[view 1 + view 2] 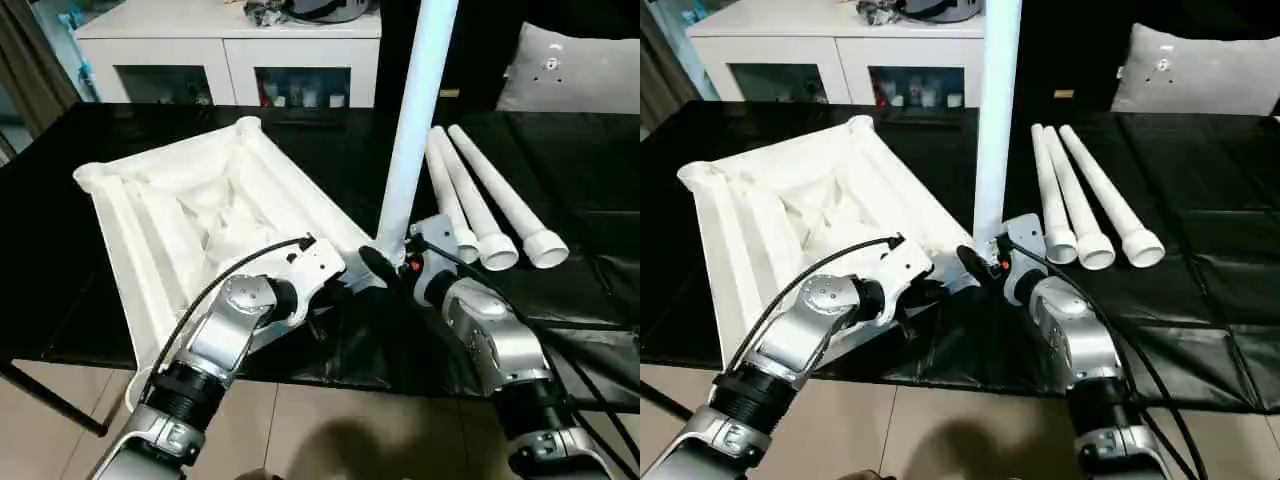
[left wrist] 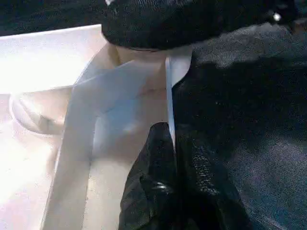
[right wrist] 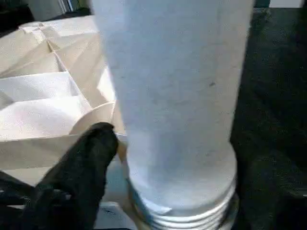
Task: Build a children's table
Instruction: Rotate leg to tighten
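- Head camera, left and right eye: a black table (image 1: 560, 300) carries a white tabletop (image 1: 190, 215) lying underside up, ribs showing, toward nine o'clock of the scene. One white leg, the upright leg (image 1: 415, 130), stands at the tabletop's near right corner, close to the centre, and rises to twelve o'clock out of the picture. Three spare legs (image 1: 490, 205) lie side by side on the black surface at about two o'clock, wide ends nearest the robot.
- The left arm comes up from seven o'clock, its silver forearm bent at the wrist so the hand points toward three o'clock. The left gripper (image 1: 335, 285) sits at the tabletop's near edge, just beside the upright leg's base, fingers pressed together.
- The right arm rises from five o'clock and angles toward eleven o'clock. The right gripper (image 1: 390, 265) is at the foot of the upright leg with one black finger on the leg's left side; whether it grips the leg or stands apart cannot be told.
- A grey cushion (image 1: 575, 65) rests at one o'clock; a white cabinet (image 1: 225, 45) stands behind the table at eleven o'clock.
- Left wrist camera: black fingers (image 2: 158, 187) lie closed against the tabletop's thin white edge wall, beside a round corner socket.
- Right wrist camera: the upright leg is close in front, its threaded end at the corner socket, one black finger (image 3: 81, 172) beside it.
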